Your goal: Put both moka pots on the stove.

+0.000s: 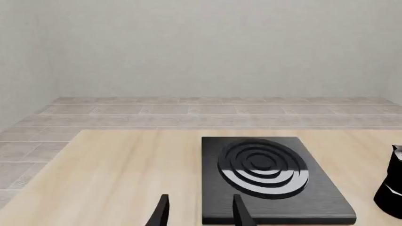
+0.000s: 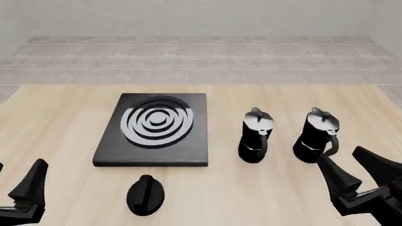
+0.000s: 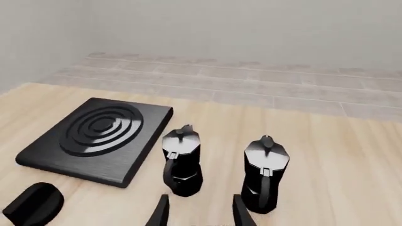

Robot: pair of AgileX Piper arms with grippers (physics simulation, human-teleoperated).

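Two black moka pots with silvery lids stand upright on the table, right of the stove: one (image 2: pixel 255 135) (image 3: pixel 181 160) nearer the stove, the other (image 2: pixel 317 136) (image 3: pixel 264 173) further right. The stove (image 2: pixel 154 129) (image 1: pixel 270 176) (image 3: pixel 94 139) is a flat black slab with a silver ring burner, nothing on it. My right gripper (image 2: pixel 358 172) (image 3: pixel 199 212) hangs open, just in front of the right-hand pot and apart from it. My left gripper (image 1: pixel 199 212) is open and empty near the front left; in the front view only one finger (image 2: pixel 31 183) shows.
A black oval knob (image 2: pixel 146 194) (image 3: pixel 33 203) lies on the table in front of the stove. The wooden table ends at a tiled floor and pale wall behind. One pot's edge (image 1: pixel 392 188) shows at the border of the left wrist view.
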